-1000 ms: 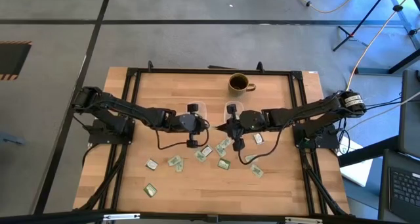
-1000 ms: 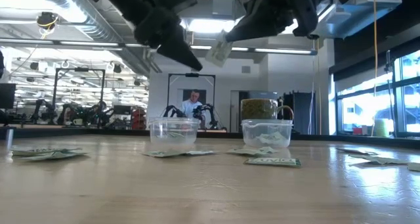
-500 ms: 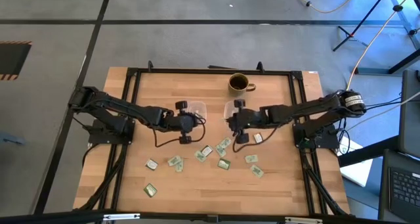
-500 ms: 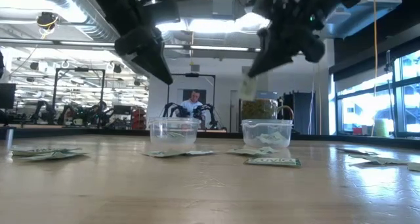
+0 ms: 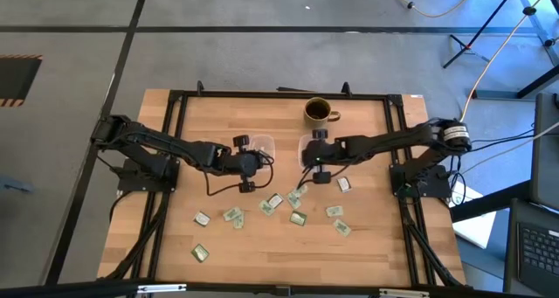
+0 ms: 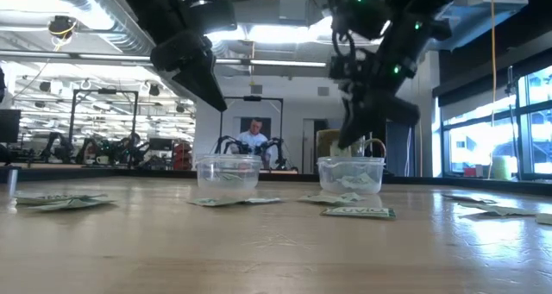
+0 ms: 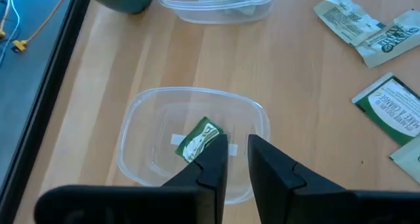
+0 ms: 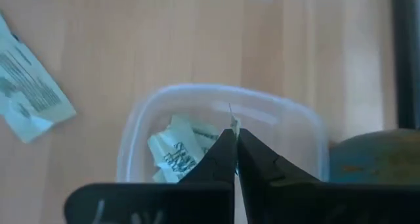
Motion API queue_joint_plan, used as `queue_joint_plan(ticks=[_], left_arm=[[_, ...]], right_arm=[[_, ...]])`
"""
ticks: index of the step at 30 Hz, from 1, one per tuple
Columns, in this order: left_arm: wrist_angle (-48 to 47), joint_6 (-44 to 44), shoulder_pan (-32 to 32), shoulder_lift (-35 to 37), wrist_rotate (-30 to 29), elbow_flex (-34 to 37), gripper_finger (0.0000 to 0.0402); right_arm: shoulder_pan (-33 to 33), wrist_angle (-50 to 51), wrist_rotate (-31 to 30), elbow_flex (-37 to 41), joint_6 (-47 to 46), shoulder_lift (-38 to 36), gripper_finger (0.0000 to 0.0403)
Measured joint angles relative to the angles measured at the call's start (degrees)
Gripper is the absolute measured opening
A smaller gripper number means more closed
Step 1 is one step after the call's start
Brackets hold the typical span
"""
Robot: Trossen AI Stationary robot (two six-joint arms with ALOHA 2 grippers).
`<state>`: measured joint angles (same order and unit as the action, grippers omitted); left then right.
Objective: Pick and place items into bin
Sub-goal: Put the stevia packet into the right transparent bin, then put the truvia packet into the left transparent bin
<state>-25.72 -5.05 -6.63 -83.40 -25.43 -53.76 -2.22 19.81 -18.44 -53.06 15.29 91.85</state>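
Right gripper [image 8: 234, 140] pinched on edge of small pale green-and-white packet [image 8: 231, 121], directly over right clear plastic tub [image 8: 302, 129]; best to release only when centred inside rim; left gripper [image 7: 236, 152] slightly parted, empty, above left clear tub [image 7: 141, 112] holding one packet; more packets [image 5: 295, 197] loose on wooden table [image 5: 367, 237].

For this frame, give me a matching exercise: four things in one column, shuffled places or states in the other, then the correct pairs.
Things:
1. left gripper
2. right gripper
3. brown ceramic mug
4. loose pale green and white flat packets

Places or states:
A. lying on the wooden table, outside any tub
B. slightly open over the clear plastic tub with one packet
C. pinched on a thin packet edge above the clear plastic tub holding several packets
D. standing at the far edge, beyond both tubs

Pairs: 1-B, 2-C, 3-D, 4-A
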Motion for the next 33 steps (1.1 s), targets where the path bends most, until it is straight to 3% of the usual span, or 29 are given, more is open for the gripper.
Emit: queue_joint_plan(ticks=[5, 15, 25, 33], left_arm=[[-0.01, 0.07, 0.0, 0.0, 0.03, -0.01, 0.0052], [-0.02, -0.21, 0.0, -0.02, 0.22, -0.01, 0.0052], [0.0, -0.21, 0.0, -0.04, 0.24, 0.0, 0.0051], [-0.02, -0.21, 0.0, -0.05, 0.24, 0.0, 0.0047]], right_arm=[[-0.44, 0.37, -3.11, 0.0, -0.06, 2.64, 0.0007], [-0.42, 3.73, -2.89, 0.02, -2.94, 3.33, 0.0012], [0.37, 4.41, -2.93, 0.02, -4.0, 3.01, 0.0106], [2.68, 10.54, -2.95, 0.02, -14.23, -4.83, 0.0124]])
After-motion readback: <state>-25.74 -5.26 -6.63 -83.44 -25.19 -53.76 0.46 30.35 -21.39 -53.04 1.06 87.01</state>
